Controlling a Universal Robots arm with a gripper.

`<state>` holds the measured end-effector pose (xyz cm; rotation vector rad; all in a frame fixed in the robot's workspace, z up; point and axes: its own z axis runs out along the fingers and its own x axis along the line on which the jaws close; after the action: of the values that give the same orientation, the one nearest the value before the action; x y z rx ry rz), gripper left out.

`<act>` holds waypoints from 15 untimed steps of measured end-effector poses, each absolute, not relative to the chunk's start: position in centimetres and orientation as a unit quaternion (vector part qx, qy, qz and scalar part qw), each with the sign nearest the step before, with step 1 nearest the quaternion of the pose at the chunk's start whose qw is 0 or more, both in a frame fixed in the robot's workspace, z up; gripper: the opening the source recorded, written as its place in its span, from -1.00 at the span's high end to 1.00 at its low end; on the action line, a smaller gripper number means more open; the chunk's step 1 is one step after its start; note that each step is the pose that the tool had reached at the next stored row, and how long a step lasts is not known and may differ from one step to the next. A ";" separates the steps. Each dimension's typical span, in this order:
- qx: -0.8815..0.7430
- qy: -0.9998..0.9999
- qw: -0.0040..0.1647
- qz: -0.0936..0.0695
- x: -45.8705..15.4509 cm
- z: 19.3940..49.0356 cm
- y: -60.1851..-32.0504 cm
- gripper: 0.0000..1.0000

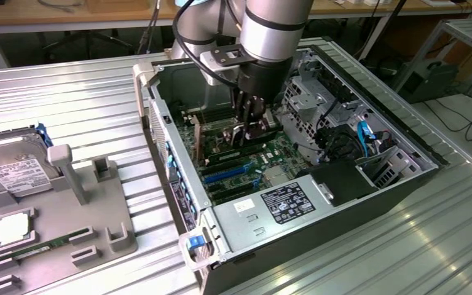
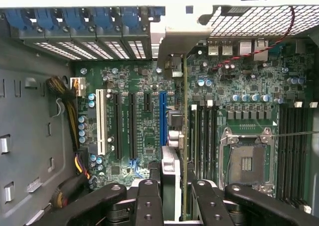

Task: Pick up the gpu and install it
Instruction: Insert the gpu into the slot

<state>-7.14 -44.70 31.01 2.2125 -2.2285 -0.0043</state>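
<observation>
1. A ribbed, shiny metal table (image 1: 72, 104) carries a grey plastic fixture (image 1: 96, 215) near the exterior view's left edge. On the fixture lie a boxy hard drive (image 1: 10, 172) and a green memory stick (image 1: 43, 249).
2. Further right stands an open black computer case (image 1: 318, 252) with a green motherboard (image 2: 144, 131) inside.
3. The gripper (image 1: 250, 132) is clamped on the thin, flat gpu (image 2: 185, 111). The card stands edge-on over the motherboard, beside the blue slot (image 2: 163, 116).

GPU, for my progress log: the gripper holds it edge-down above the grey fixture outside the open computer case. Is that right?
Not quite. The gripper holds the gpu edge-down inside the open computer case, above the motherboard, not above the grey fixture outside it. The exterior view shows this.
</observation>
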 end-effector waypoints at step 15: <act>0.704 -0.710 0.008 0.007 -7.5 30.1 -44.7 0.44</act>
<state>-7.50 -44.70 30.07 2.2017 -2.2178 0.0206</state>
